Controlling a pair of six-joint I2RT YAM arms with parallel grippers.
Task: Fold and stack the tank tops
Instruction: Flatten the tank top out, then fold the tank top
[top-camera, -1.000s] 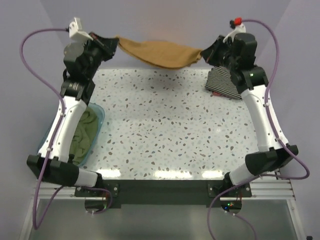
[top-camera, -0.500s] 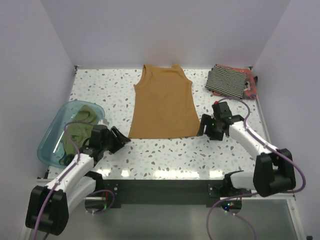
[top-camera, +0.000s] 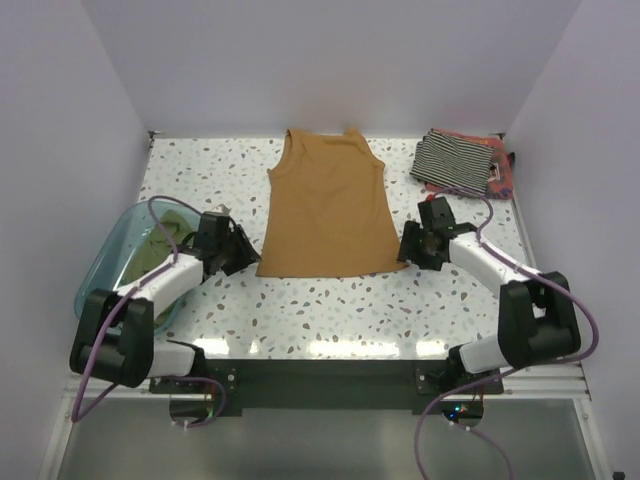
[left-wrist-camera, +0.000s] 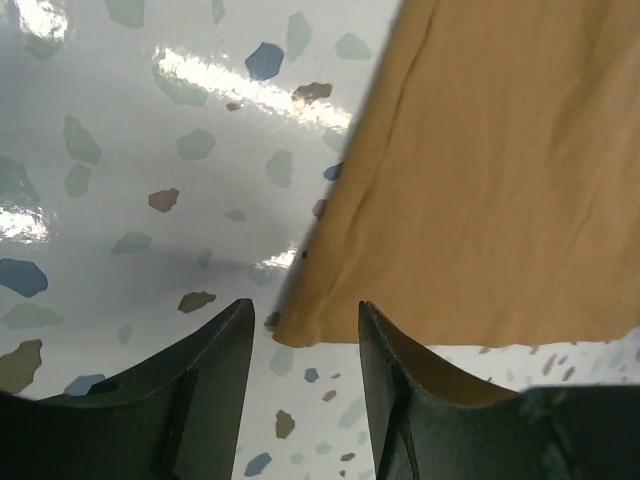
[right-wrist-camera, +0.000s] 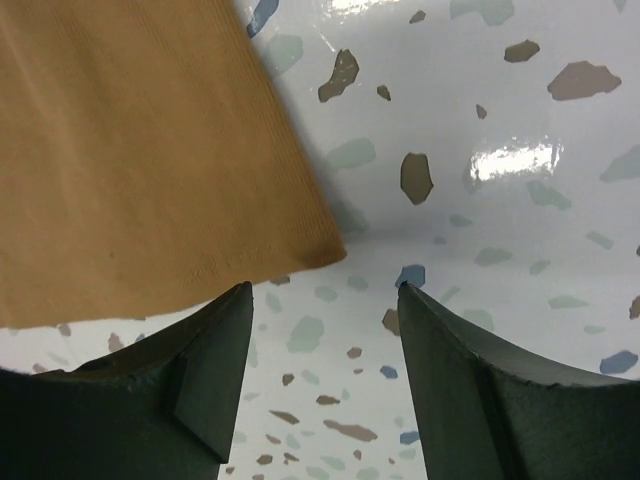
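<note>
The tan-brown tank top (top-camera: 325, 205) lies flat in the middle of the table, neck to the back and hem to the front. My left gripper (top-camera: 245, 255) is open at its front left hem corner. In the left wrist view that corner of the tan top (left-wrist-camera: 480, 180) sits just ahead of the left gripper (left-wrist-camera: 305, 308), untouched. My right gripper (top-camera: 408, 245) is open at the front right hem corner. In the right wrist view the tan cloth (right-wrist-camera: 130, 150) lies ahead and left of the right gripper (right-wrist-camera: 325, 290). A striped tank top (top-camera: 455, 160) rests folded on a reddish one (top-camera: 503, 178) at the back right. The olive green one (top-camera: 160, 252) is in the tub.
A translucent teal tub (top-camera: 100, 280) stands at the left edge, beside my left arm. White walls close the table on the left, back and right. Bare speckled tabletop (top-camera: 340, 300) runs along the front, below the hem.
A second ago both grippers held the tan top stretched in the air at the back. It now lies flat, released, and both open grippers have closed in on its hem corners.
</note>
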